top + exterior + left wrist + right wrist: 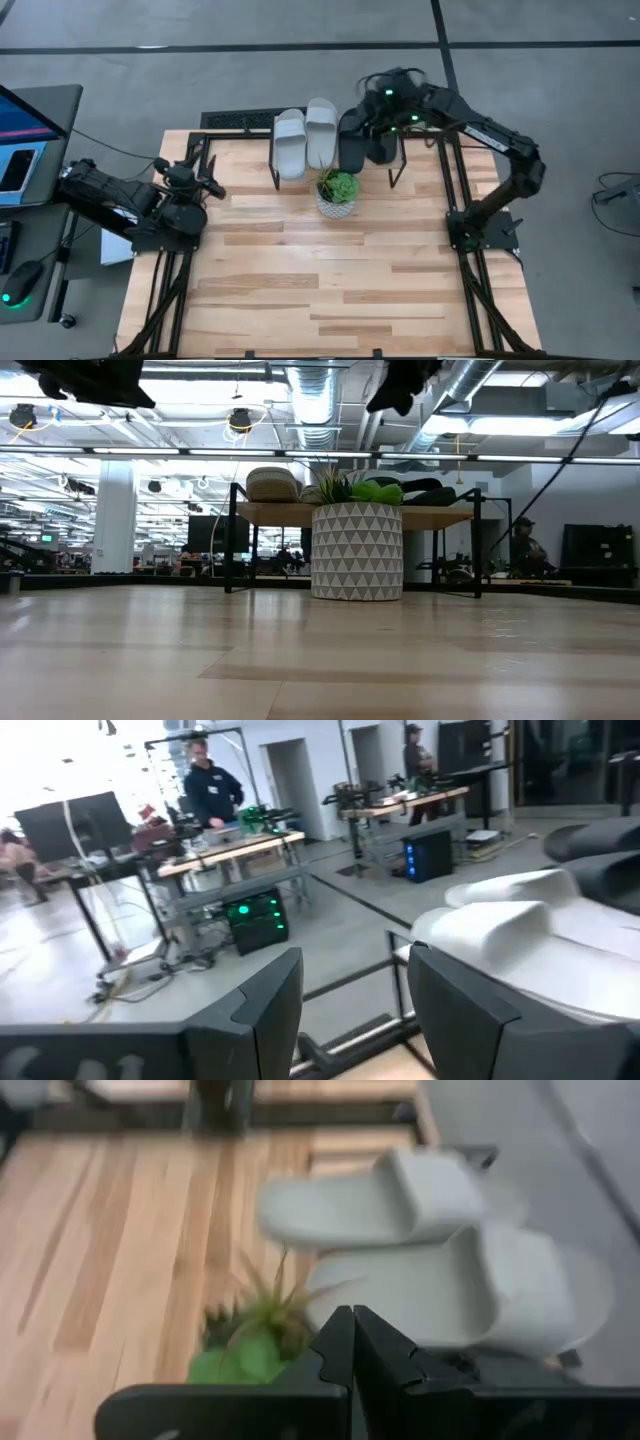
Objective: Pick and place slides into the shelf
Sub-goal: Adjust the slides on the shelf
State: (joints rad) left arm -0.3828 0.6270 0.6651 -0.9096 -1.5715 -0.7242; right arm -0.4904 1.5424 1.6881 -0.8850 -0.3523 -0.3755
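Note:
The shelf (440,517) stands at the far middle of the table. Two light grey slides (306,138) lie side by side on its plank, soles down. Two black slides (355,142) lie to their right. My right gripper (368,112) hangs shut above the black slides, well clear of the shelf, its fingers (352,1348) slanting down toward the grey slides (450,1270). My left gripper (208,187) is moving, open at the table's left edge. It points level toward the shelf, with nothing between its fingers (355,1010).
A potted green plant (337,192) in a white patterned pot (357,550) stands on the table just in front of the shelf's middle. Black frame posts run along both table sides. Behind the table, people stand at workbenches (210,785).

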